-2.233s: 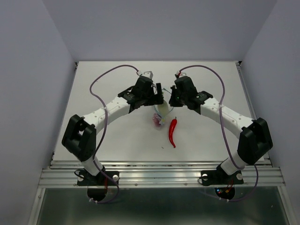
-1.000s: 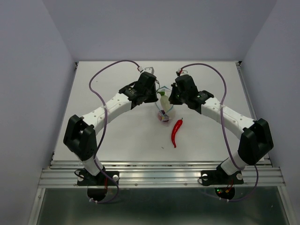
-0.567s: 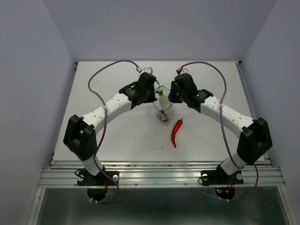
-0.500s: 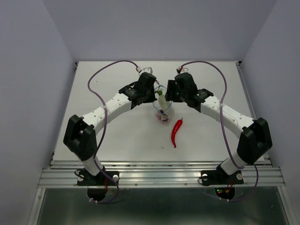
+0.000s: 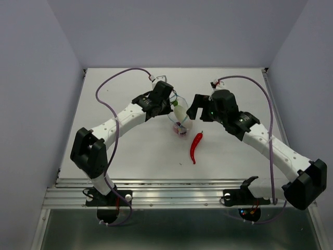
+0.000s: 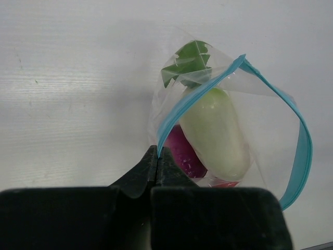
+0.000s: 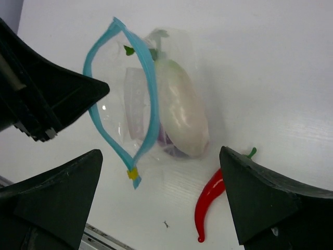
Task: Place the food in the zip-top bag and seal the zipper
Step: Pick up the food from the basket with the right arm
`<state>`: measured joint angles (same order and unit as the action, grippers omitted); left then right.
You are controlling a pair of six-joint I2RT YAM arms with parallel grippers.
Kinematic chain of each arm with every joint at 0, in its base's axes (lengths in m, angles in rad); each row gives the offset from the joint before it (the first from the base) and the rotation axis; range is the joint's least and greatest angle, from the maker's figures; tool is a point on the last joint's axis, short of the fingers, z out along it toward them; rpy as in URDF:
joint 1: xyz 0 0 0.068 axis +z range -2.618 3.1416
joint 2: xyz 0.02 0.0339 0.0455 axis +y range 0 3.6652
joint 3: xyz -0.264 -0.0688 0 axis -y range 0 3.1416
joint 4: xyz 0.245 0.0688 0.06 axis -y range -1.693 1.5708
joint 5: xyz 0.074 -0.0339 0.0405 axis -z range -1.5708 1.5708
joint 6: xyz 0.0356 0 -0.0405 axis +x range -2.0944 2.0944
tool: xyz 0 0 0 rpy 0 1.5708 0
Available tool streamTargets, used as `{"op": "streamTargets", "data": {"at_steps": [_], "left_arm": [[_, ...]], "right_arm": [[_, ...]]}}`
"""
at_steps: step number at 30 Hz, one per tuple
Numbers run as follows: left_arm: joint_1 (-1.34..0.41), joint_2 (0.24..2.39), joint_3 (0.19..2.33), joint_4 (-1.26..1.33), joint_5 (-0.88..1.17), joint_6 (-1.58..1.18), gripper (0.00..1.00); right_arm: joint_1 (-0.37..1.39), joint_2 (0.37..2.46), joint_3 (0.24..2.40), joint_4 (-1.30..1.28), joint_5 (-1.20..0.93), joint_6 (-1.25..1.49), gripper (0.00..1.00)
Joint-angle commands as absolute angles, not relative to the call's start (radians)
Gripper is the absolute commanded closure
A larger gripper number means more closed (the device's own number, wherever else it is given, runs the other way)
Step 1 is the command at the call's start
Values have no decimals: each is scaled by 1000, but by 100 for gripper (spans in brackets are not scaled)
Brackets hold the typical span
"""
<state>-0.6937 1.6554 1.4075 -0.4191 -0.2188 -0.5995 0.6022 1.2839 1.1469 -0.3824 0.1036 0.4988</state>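
The left gripper [image 6: 157,159] is clamped on one side of the bag's mouth, midway along the zipper [image 6: 308,151], and holds the mouth up and gaping near the centre of the top view. The radish [image 6: 214,134] and onion [image 6: 183,152] sit inside, the radish leaning on the onion with its leaves up near the mouth. The chili [image 7: 209,197] lies apart on the table [image 5: 130,151], just below and right of the bag in the top view. The right gripper [image 7: 160,156] hangs above bag and chili with its fingers spread wide and nothing between them.

The chili looks light, smooth and probably slippery, and curved enough to roll, so the thick middle seems the best place to pinch it, across the width. The bag is thin, limp film that likely sags or folds once released. Its stiffest part is the zipper strip, which is the sensible place to grip and to press shut. The food's weight may tip the bag.
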Motion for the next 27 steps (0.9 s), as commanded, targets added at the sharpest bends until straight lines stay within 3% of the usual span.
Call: {"op": "streamTargets", "data": {"at_steps": [1,6,15,20,22,27], "left_arm": [[-692,1594,1451,-416,-242,-601,100],[-687,1580,1462,-411,-222,-575,100],[-681,1582,1448,-371,-176,-583,100],[-681,1583,1442,-373,-178,-586,100],[-681,1586,1439,-368,-173,-586,100],[-681,1594,1437,-368,-166,-589,100]], "right_arm": [[584,1233,1016,-466,189,632,0],[574,1238,911,-489,160,698,0],[574,1433,922,-394,208,772,0],[574,1482,908,-344,225,801,11],[574,1502,891,-318,215,808,26],[574,1542,888,-304,193,813,29]]}}
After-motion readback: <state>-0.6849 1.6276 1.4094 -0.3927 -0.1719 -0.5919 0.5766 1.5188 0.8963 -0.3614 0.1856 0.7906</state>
